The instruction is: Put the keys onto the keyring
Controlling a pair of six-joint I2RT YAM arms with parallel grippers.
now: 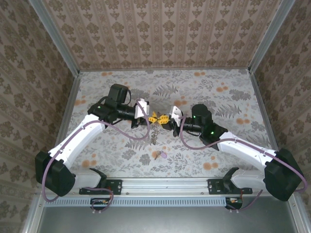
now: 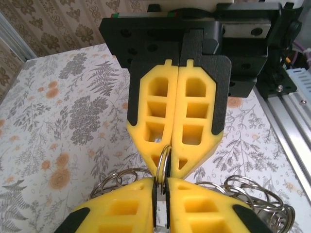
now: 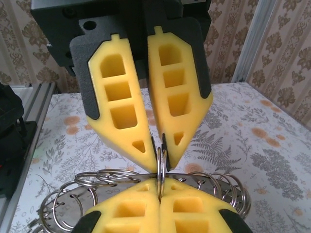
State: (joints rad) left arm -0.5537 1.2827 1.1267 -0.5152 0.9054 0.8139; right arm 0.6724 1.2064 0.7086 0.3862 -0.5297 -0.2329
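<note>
Squarely btw L end effector (image 1: 154, 117), R end effector (image 1: 165, 119): keyring (image 1: 154, 132).

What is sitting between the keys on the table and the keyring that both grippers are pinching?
Nothing visible. The keys lie on the table toward the arm bases, a little apart from the keyring, which the left gripper and right gripper pinch from either side. Just bare cloth lies between keys and keyring.

Headcount time: I've got two pincers, my left pincer (image 1: 153, 116) and right pincer (image 1: 165, 118), two yellow fingers (image 2: 194, 111) each. One keyring (image 3: 112, 177) between them, loops too tangled to count. The keys (image 1: 160, 155) down below my pincers: I make out two, one purple, one tan.
</note>
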